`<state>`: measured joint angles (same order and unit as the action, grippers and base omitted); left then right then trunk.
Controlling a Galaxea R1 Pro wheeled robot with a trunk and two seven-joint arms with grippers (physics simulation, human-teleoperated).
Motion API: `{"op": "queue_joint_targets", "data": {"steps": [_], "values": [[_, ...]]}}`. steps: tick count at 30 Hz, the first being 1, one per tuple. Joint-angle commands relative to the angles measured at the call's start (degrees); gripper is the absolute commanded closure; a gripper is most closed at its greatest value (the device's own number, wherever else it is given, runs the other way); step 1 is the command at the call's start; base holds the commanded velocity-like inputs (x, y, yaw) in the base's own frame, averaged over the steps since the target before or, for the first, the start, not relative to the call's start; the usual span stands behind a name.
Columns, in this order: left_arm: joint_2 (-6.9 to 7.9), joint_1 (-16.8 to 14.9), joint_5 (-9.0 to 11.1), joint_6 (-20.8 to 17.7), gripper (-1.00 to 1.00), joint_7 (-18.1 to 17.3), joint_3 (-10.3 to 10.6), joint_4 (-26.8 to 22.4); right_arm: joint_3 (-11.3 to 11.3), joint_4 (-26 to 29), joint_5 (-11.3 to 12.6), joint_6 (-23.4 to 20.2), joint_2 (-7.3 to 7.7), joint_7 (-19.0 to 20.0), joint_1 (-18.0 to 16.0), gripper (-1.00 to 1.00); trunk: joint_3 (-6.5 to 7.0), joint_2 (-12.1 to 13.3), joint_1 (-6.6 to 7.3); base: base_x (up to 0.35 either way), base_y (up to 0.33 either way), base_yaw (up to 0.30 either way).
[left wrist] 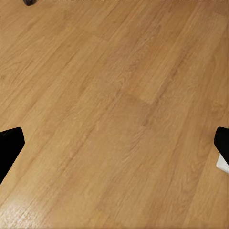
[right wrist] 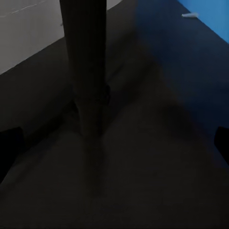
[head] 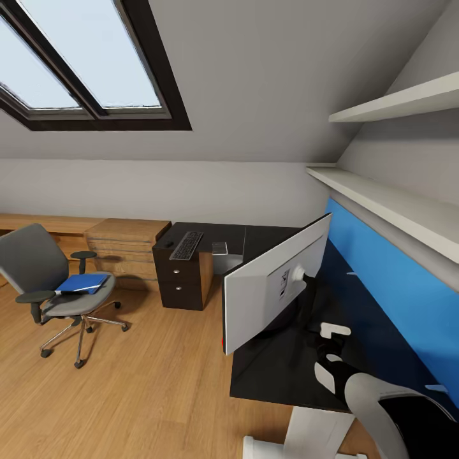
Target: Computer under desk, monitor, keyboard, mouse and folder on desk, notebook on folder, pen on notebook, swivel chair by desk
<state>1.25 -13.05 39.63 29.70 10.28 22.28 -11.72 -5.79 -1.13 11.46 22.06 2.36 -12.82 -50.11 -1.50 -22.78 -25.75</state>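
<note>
Right now R gripper (head: 331, 341) behind monitor (head: 274, 287) on desk (head: 268, 376), fingers spread wide, empty, stem (right wrist: 88, 71) just ahead. Risk: I bump stem, screen tips off edge. L gripper over floor (left wrist: 114, 109), wide too.

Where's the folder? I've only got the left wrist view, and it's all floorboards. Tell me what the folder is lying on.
Observer: The blue folder lies on the seat of the swivel chair, which stands out on the wood floor.
Operator: Now give me the keyboard.
Observer: The keyboard lies on the far end of the black desk, above the drawers.
Operator: Report the right hand.
Observer: The right hand is open over the desk, behind the monitor and near its stem.
</note>
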Motion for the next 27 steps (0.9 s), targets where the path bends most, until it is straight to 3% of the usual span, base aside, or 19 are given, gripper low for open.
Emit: {"op": "queue_joint_targets", "data": {"steps": [1,9,14,16,18,27], "values": [[0.02,0.0,0.1,0.1,-1.00,0.5,0.5,-0.1,-0.5,-0.1,0.5,0.2,-0.02,-0.1,-0.1,-1.00,-0.14,-0.1,-0.04,0.000,0.000,0.000],[0.01,0.0,0.1,0.3,-1.00,0.4,0.5,-0.1,-0.5,-0.1,0.5,0.8,-0.49,0.0,0.0,-1.00,-0.14,-0.1,-0.04,0.000,0.000,0.000],[-0.04,0.0,0.1,0.3,-1.00,0.4,0.5,-0.1,-0.4,-0.1,0.4,0.9,-0.38,0.0,0.0,-1.00,-0.14,-0.1,-0.04,0.204,0.000,0.000],[-0.25,0.0,0.1,0.3,-1.00,0.5,0.5,-0.1,-0.4,-0.1,0.4,1.0,-0.32,0.0,0.0,-1.00,-0.14,-0.1,-0.04,0.083,0.000,0.000],[-1.39,0.0,0.0,0.3,-1.00,0.6,0.5,0.0,-0.4,0.0,0.4,1.5,-0.16,0.0,0.0,-1.00,-0.14,-0.1,-0.04,0.191,0.000,0.000],[-1.85,0.0,0.0,0.2,-1.00,0.7,0.5,0.1,-0.4,0.1,0.3,1.9,-0.08,0.0,0.0,-1.00,-0.14,-0.1,-0.04,0.106,-0.003,0.000]]}}
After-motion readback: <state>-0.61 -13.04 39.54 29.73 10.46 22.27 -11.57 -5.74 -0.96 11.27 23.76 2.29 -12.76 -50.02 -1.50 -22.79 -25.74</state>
